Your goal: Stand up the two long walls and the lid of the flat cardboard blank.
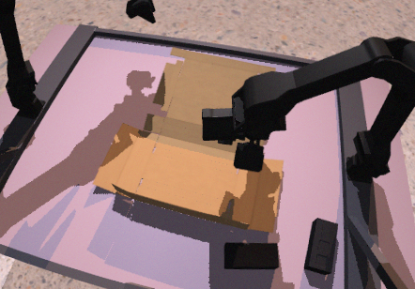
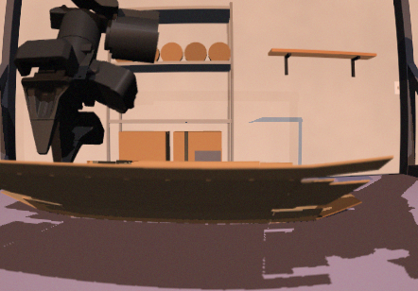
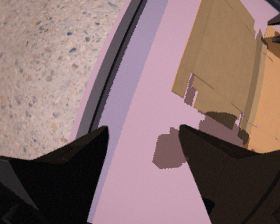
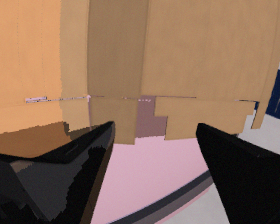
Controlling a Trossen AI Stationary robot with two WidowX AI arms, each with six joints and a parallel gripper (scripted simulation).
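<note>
Unless the right gripper (image 1: 249, 156) (image 2: 53, 153) (image 4: 156, 128) clears the blank (image 1: 188, 168) (image 2: 142, 193) (image 3: 215, 45) (image 4: 190, 50) before moving sideways, its low fingers could snag a flap & drag the card askew. Pushing w/ one arm only might twist a wall or tear a crease, I'd guess.

The left gripper (image 1: 143, 10) (image 3: 144, 131) hangs beyond the blank's far-left corner, a bit over half open, nothing btwn its fingers; the right one is over the blank's right part, approx. two-thirds open, also w/o a hold.

Blank's mid-worktop (image 1: 56, 98) (image 3: 155, 90) (image 4: 135, 165): dull tan at the back, bright orange in front, side flaps angled, near edge raised. No box shape yet.
</note>
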